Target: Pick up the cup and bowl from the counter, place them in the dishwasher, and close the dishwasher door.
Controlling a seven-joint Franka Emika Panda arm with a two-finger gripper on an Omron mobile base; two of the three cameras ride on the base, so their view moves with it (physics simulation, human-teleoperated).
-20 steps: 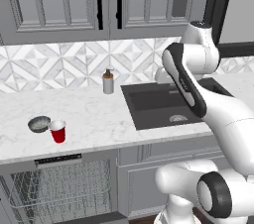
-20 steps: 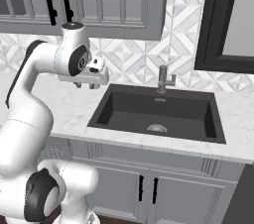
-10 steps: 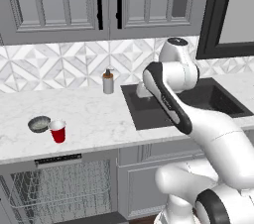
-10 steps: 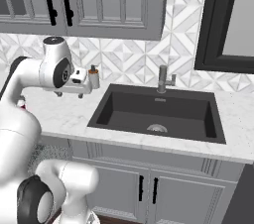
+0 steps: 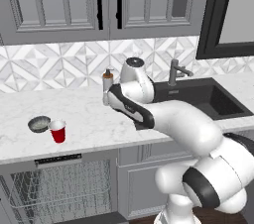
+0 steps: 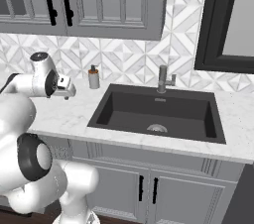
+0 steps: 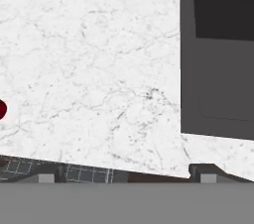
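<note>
We see the arm bent low over the tabletop [image 5: 89,119], forearm reaching left from the sink [image 5: 198,96] side, wrist turned down. The tool [image 7: 124,173] hangs above bare marble just left of the sink, its two dark tips set wide apart, released, nothing between them. The cup [image 5: 58,131] stands upright near the front edge at the far left, the bowl [image 5: 39,124] just beside it on its left. Below them the dishwasher [image 5: 59,188] stands open, wire rack showing. The soap dispenser [image 5: 107,80] stands by the backsplash behind the wrist.
</note>
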